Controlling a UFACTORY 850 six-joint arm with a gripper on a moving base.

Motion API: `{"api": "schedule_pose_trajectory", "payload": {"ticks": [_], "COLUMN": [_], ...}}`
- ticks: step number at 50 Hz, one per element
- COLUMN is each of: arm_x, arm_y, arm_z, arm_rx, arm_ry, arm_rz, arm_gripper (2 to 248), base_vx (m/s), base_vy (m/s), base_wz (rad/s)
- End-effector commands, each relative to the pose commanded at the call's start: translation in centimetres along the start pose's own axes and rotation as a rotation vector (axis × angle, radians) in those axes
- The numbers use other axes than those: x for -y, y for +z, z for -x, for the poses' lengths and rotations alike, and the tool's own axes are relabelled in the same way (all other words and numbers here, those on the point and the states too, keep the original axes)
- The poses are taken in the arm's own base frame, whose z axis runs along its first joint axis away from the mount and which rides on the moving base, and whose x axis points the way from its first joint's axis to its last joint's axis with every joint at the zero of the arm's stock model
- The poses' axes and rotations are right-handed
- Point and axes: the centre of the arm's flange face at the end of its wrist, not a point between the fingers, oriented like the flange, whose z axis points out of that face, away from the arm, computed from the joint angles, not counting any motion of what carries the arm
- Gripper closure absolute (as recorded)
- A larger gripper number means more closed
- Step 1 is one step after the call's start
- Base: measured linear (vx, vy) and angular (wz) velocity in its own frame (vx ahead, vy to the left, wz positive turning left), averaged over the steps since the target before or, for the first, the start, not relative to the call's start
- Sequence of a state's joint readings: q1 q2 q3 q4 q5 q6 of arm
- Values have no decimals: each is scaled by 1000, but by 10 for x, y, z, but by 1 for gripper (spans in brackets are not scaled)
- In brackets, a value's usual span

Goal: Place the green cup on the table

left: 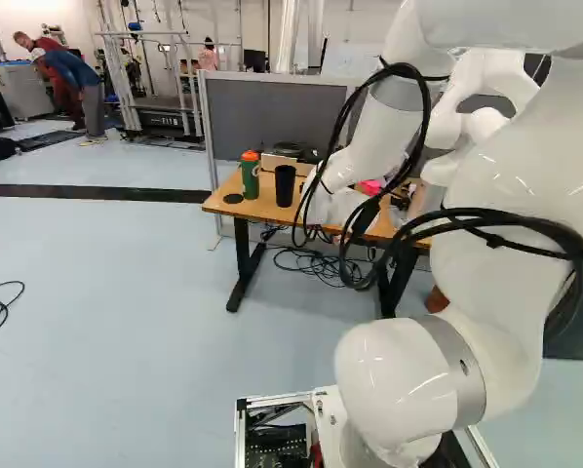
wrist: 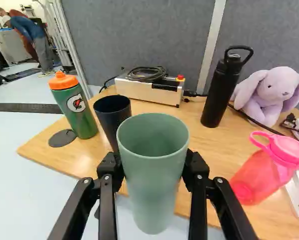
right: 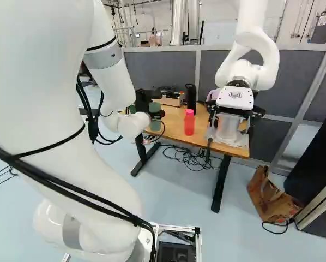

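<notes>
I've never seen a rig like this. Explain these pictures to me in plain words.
The machine is one white robot arm on a moving base. Two pictures come from cameras on that base, behind the arm, to its left and right. The third comes from the arm's wrist, looking along its black gripper, whose two fingers hold a pale green cup.

On the wooden table are a green bottle with an orange lid, a dark cup, a black bottle, a pink bottle, a plush rabbit and a box with coiled cable on top.

The white arm across the table belongs to another robot.
</notes>
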State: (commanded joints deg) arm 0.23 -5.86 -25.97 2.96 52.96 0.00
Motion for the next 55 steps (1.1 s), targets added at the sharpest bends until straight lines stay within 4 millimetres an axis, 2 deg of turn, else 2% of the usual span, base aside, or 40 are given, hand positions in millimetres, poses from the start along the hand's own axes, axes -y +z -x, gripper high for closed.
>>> {"api": "schedule_pose_trajectory", "payload": {"ticks": [41, 55], "arm_x": [-21, -28], "arm_y": [96, 126], "arm_z": [1, 9], "arm_rx": [-130, -149], "arm_ry": [84, 96], "arm_rz": [161, 196], "arm_gripper": [123, 123], "base_vx": [0, 0], "base_vy": [0, 0], "base_wz": [0, 0]}}
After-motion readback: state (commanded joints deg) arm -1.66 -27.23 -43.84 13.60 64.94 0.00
